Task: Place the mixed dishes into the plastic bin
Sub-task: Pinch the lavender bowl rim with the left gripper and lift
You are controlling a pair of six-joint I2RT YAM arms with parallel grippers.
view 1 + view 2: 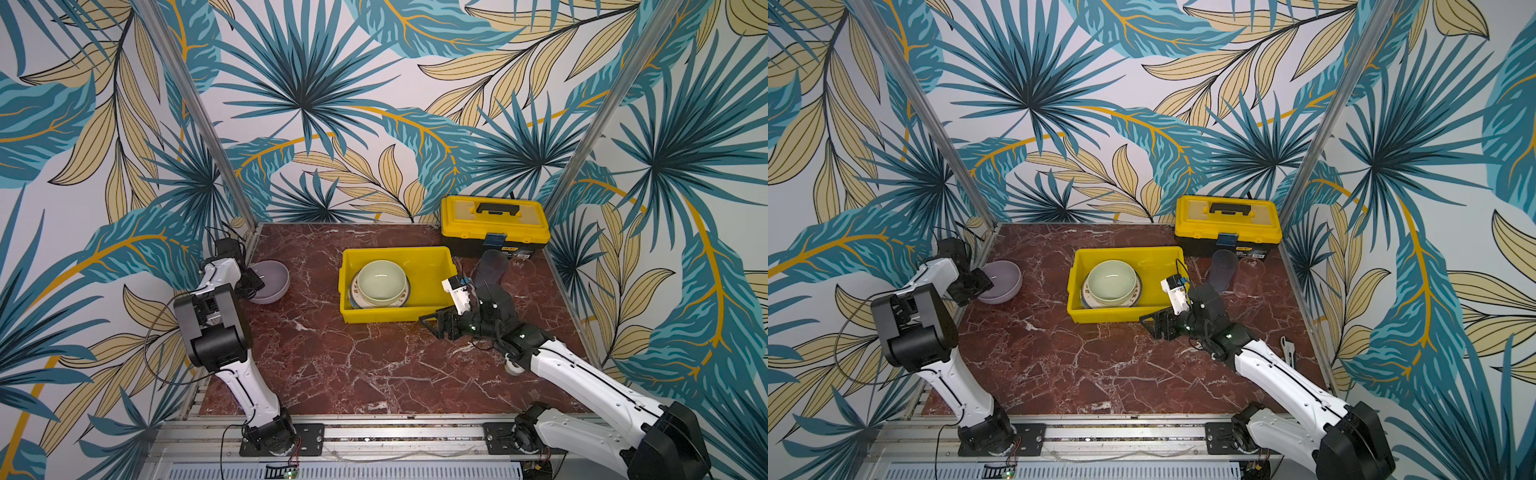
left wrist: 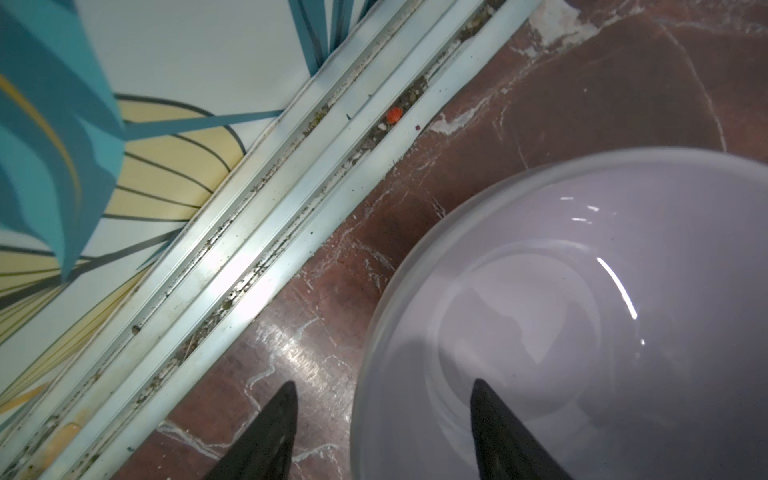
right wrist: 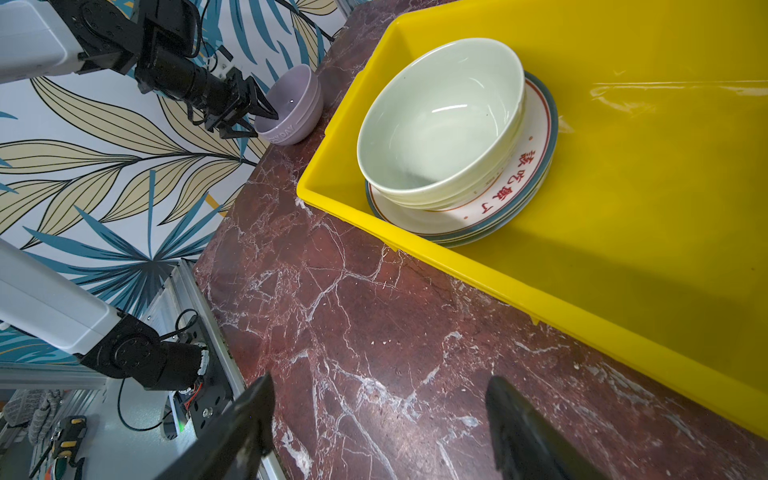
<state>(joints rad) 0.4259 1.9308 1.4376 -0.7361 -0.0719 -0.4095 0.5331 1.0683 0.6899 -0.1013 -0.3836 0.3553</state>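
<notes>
Two clear tumblers point(image 1: 1223, 270) behind the right arm show faintly against the marble, and their stance is hard to read. The plates point(image 3: 515, 199) in the yellow bin point(image 3: 582, 316) lie mostly covered by a pale green bowl point(image 3: 436, 120). The left gripper point(image 2: 384, 382) stands parted astride the rim of the lilac bowl point(image 2: 582, 291), its outer finger clear of the wall. The bowl sits mouth up. The right gripper point(image 3: 380, 377) gapes empty just outside the bin's long near wall.

a robot lab cell: aluminium frame point(image 1: 199, 116), leaf-print backdrop point(image 1: 374, 83), arms point(image 1: 245, 386) bolted to rail point(image 1: 395, 434).
</notes>
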